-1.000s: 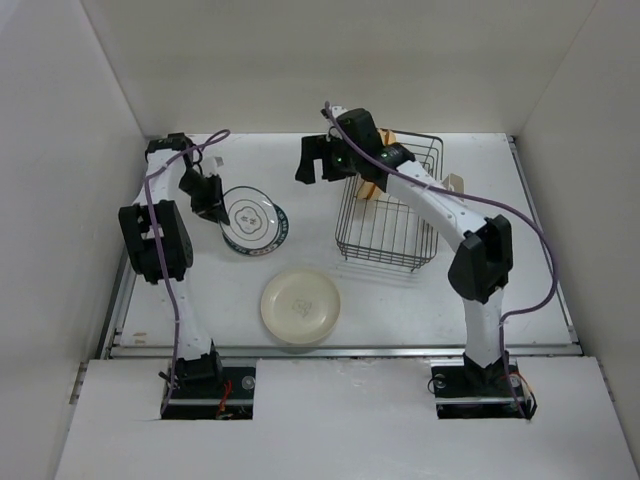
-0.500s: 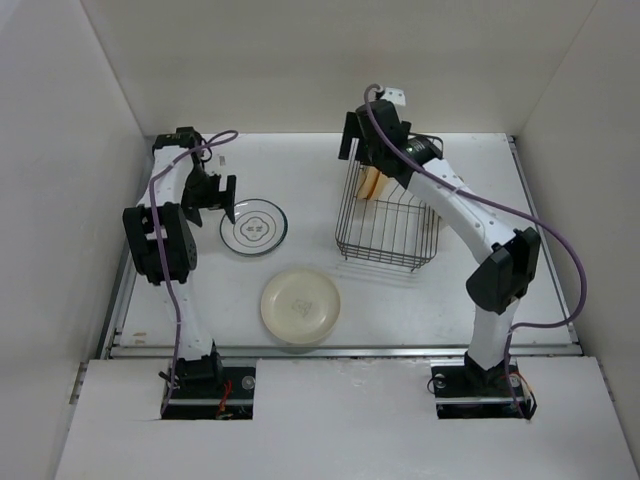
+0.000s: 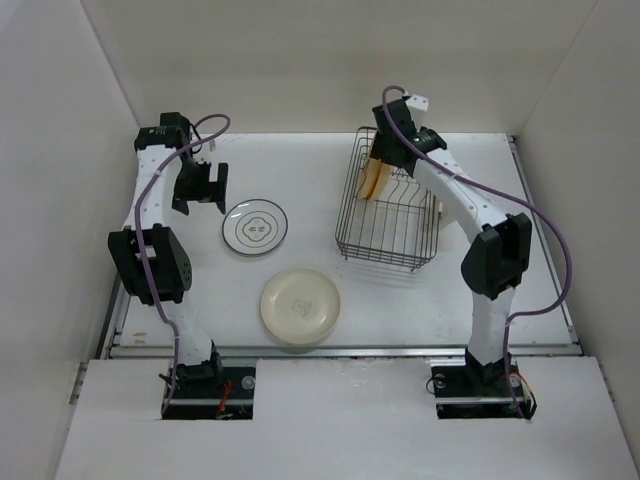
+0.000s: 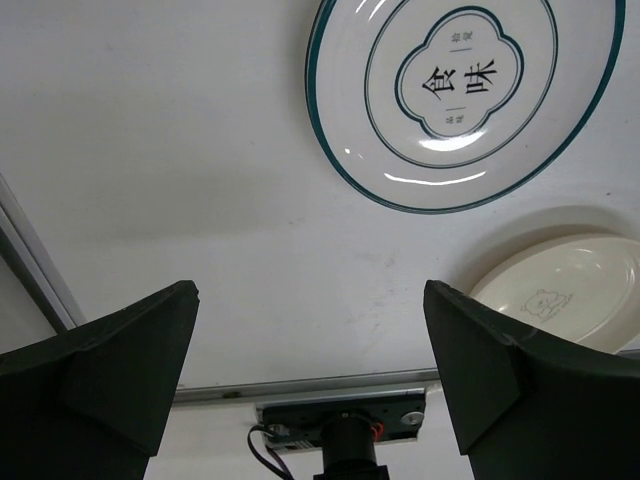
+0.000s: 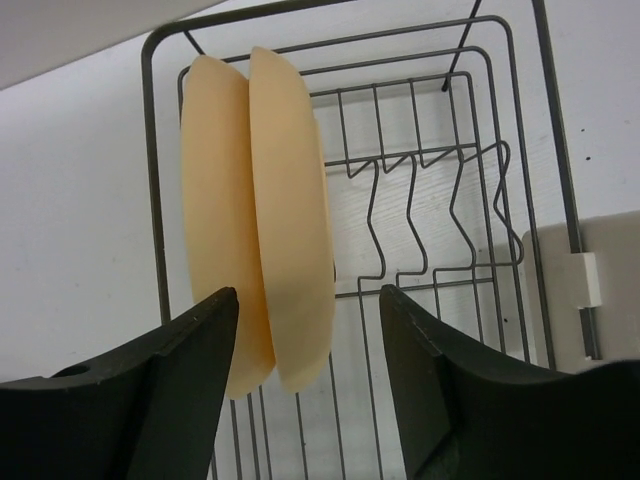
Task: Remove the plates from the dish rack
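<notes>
— Where do your plates sit?
— Two smooth orange-tan round plates stand on edge in the dark wire dish rack, toward the desk's far right corner. A glossy white plate with teal rings and a plain cream plate lie flat mid-desk.
— And your pincers?
— Your right pincer gapes over the orange pair. Your left pincer hangs spread, holding nothing.

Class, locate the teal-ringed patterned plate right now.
In the top view, the teal-ringed plate lies flat on the table, left of the dish rack, beyond the cream plate, right of the left hand.
</notes>
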